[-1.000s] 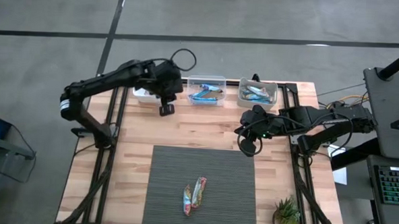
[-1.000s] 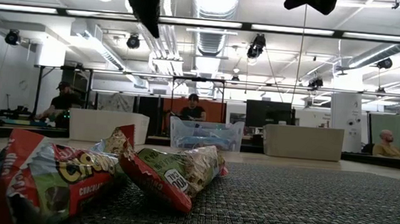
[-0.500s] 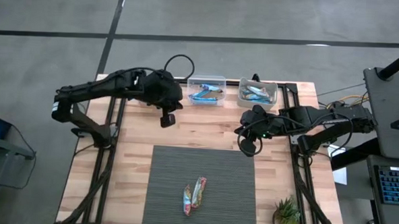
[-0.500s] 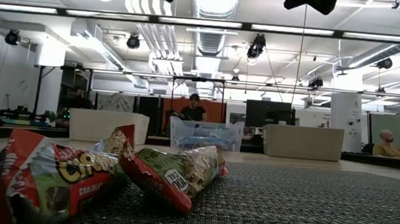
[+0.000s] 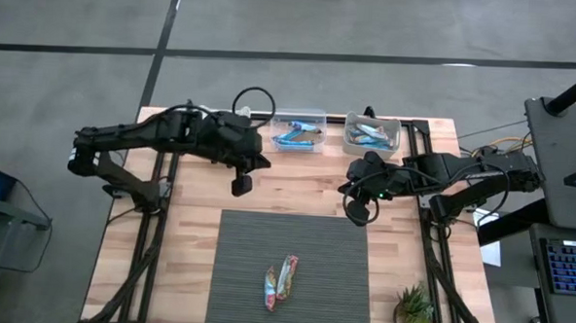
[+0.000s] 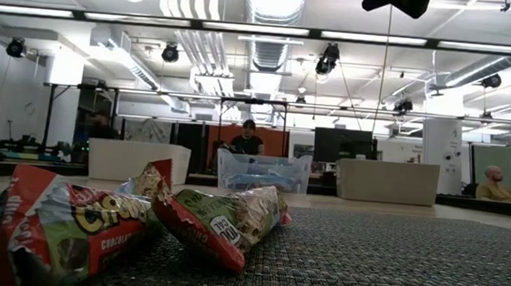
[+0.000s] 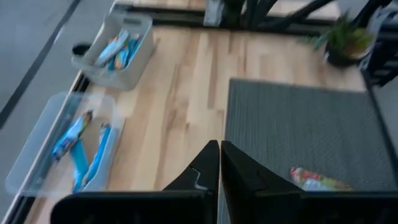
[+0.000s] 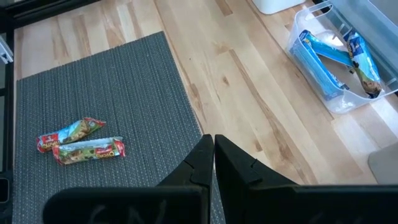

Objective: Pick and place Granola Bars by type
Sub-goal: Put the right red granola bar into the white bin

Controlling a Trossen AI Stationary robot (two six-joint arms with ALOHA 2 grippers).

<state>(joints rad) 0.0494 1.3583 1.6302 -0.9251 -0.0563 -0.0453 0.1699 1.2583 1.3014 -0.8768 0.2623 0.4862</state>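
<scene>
Two bars (image 5: 280,278) lay on your mat (image 5: 333,251), at six o'clock.
Your left gripper (image 5: 239,185) and right gripper (image 5: 360,211) hovered at twelve, both closed, empty.

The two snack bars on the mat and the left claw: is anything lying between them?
No. In the high view, only bare wood and dark mat separate the shut left gripper from the two bars.

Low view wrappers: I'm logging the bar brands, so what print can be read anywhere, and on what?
"CHOCOLA": white letters on the near red foil-wrapped granola bar, cut off at the fold.
Large yellow brand lettering above it: crumpled, not fully readable.
Small white label on the second red and green foil-wrapped granola bar: "100".
Blue bars in the clear plastic bin: unreadable.
</scene>
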